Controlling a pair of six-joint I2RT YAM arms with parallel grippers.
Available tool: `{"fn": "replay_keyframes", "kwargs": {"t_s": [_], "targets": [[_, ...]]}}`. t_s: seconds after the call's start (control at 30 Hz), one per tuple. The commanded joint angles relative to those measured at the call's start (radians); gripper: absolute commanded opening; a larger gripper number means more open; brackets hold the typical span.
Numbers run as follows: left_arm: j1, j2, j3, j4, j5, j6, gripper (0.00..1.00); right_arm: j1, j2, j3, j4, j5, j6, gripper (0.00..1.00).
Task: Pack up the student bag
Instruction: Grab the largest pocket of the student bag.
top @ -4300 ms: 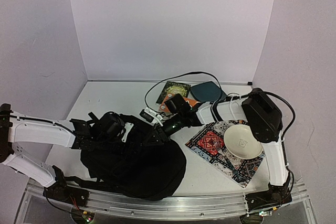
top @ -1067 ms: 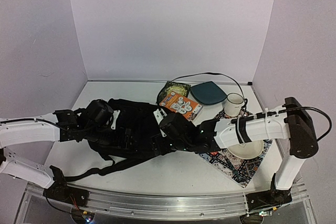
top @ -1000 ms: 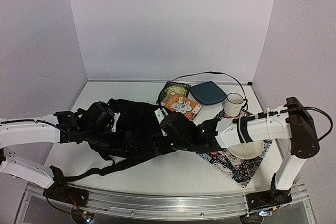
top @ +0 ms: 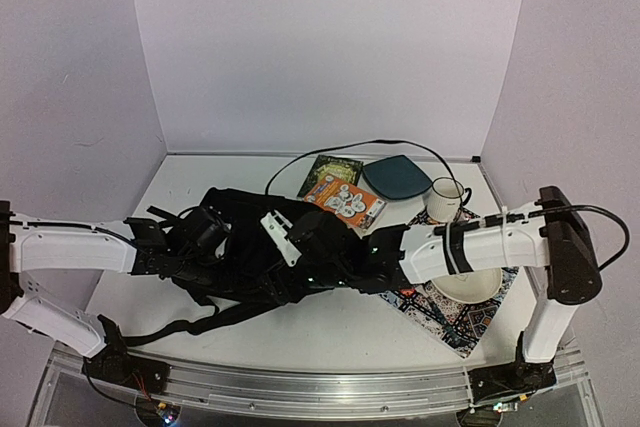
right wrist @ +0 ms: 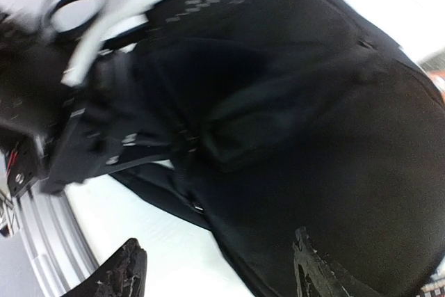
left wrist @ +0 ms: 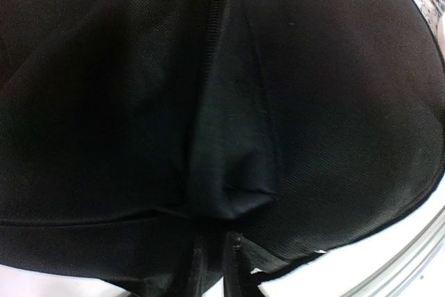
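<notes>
1. Spanning the scene, the white tabletop point(top: 190, 182) carries everything.
2. The student bag point(top: 250, 257) is the biggest item. It lies flat, left of centre on the tabletop, between the two arms, with a black strap trailing toward the near edge.
3. The left arm point(top: 70, 247) reaches in from the left, and its left end effector point(top: 205, 237) sits on the bag's left part. In the wrist view it point(left wrist: 215, 269) is clenched on a gathered fold of the bag's black fabric, fingers close together at the bottom of the frame.
4. The right arm point(top: 480, 242) stretches across from the right, with the right end effector point(top: 325, 247) over the bag's right part. In the wrist view it point(right wrist: 219, 276) is released, fingers point(right wrist: 125, 273) wide apart and nothing gripped. Bag fabric fills the space between them; cannot tell whether they touch it.
5. A patterned cloth point(top: 440, 312) lies to the right of the bag, partly under the right arm.
6. A white bowl point(top: 470, 285) sits on the cloth, half hidden by the arm.
7. A teal pouch point(top: 397, 175) lies at the back, beyond the bag.
8. An orange book point(top: 345, 200) is just beside the bag's far edge, with a green book point(top: 335, 167) behind it.
9. A white mug point(top: 446, 197) stands upright, right of the pouch.
10. A black cable point(top: 330, 147) loops over the back items.
11. A white part of the right end effector is over the bag.
</notes>
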Motion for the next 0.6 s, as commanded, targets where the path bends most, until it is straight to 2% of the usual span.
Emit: {"fn": "replay_keyframes", "kwargs": {"t_s": [0.0,0.13,0.27,0.57], "targets": [[0.040,-0.028,-0.058,0.121,0.065,0.014,0.02,0.012,0.057,0.053,0.022,-0.099,-0.161,0.72],[0.094,-0.018,-0.138,0.231,0.194,0.005,0.00,0.027,0.087,0.062,0.055,-0.081,-0.298,0.73],[0.126,-0.001,-0.186,0.331,0.275,-0.007,0.00,0.053,0.132,0.092,0.058,0.026,-0.454,0.72],[0.137,0.017,-0.203,0.384,0.322,-0.019,0.00,0.113,0.217,0.150,0.056,0.260,-0.649,0.69]]}}
